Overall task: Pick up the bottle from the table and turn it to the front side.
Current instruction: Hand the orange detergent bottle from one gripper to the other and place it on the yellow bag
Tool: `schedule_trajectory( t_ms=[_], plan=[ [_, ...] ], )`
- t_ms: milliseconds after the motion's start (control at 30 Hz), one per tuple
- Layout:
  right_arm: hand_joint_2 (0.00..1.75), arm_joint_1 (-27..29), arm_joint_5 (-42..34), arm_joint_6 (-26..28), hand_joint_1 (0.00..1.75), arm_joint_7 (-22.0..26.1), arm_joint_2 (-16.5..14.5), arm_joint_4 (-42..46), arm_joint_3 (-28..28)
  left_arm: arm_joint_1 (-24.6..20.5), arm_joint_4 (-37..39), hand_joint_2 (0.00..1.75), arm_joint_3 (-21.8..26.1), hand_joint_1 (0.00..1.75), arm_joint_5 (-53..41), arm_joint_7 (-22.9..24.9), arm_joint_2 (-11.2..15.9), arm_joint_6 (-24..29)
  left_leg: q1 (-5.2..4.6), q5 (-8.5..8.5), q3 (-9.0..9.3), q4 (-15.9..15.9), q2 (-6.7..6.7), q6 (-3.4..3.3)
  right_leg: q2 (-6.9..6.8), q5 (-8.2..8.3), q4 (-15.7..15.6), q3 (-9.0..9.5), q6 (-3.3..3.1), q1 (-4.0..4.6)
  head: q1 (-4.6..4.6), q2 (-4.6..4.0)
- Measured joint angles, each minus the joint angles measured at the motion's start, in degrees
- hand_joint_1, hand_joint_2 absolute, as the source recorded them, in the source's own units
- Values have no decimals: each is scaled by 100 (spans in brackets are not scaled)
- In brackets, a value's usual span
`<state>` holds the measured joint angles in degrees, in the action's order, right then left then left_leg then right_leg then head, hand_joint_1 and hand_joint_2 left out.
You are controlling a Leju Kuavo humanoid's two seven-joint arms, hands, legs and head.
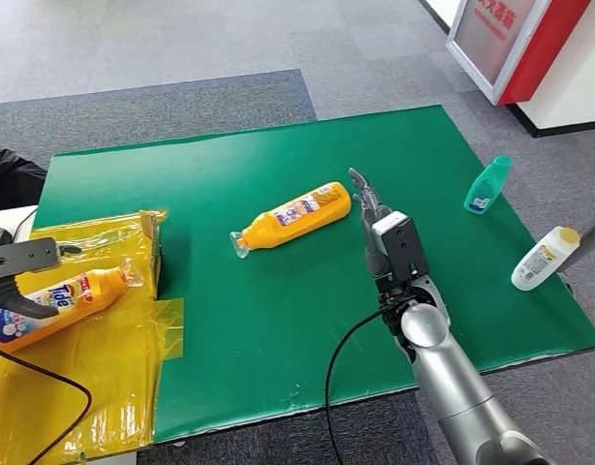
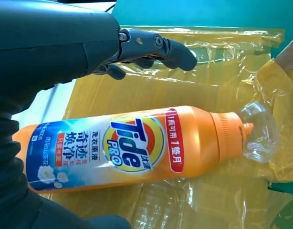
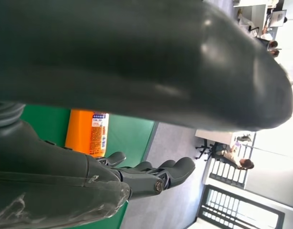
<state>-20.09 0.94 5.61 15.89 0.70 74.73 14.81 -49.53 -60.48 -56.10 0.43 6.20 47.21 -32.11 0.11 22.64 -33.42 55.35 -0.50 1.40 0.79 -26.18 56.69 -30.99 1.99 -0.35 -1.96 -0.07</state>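
Note:
An orange bottle (image 1: 295, 217) lies on its side in the middle of the green mat (image 1: 280, 329), clear cap toward the left. My right hand (image 1: 367, 208) hovers just right of its base, fingers spread and holding nothing. In the right wrist view the bottle's base end (image 3: 87, 133) with a white small-print label shows beyond the fingers (image 3: 156, 174). At the far left my left hand (image 1: 20, 271) is spread over a second orange Tide bottle (image 2: 130, 145) lying label-up on yellow plastic; the fingers (image 2: 163, 47) stay off it.
Crinkled yellow plastic sheeting (image 1: 97, 368) covers the left end of the table. A teal bottle (image 1: 488, 184) and a white bottle with a yellow cap (image 1: 543, 257) lie near the mat's right edge. A black cable (image 1: 338, 358) hangs from my right arm.

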Motion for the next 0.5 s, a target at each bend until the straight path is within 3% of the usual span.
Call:
schedule_trajectory(
  t_ms=[33,100,233,400,500],
  plan=[
    [0,0,0,-2,0,0,0,1,0,0,-1,0,25,0,11,-16,7,5,0,0,0,0,0,0,0,0,0,0,0,0,0,0],
    [0,3,0,-5,0,0,0,8,-1,-1,-23,0,108,0,98,-72,41,41,0,0,0,0,0,0,0,0,0,0,0,0,1,0],
    [0,21,0,25,0,32,10,20,-2,53,-257,175,534,0,661,-285,192,390,1,0,0,0,0,0,0,0,0,-1,0,0,1,0],
    [0,112,-15,166,0,149,60,99,-66,581,-700,175,1780,0,1046,-751,185,1309,0,0,1,0,2,0,1,-1,0,-4,0,-3,1,0],
    [0,217,-11,209,0,189,95,238,-128,1065,-995,175,2608,0,1007,-921,72,1486,0,1,0,0,3,0,1,-1,-1,-5,-1,-3,0,0]
  ],
)
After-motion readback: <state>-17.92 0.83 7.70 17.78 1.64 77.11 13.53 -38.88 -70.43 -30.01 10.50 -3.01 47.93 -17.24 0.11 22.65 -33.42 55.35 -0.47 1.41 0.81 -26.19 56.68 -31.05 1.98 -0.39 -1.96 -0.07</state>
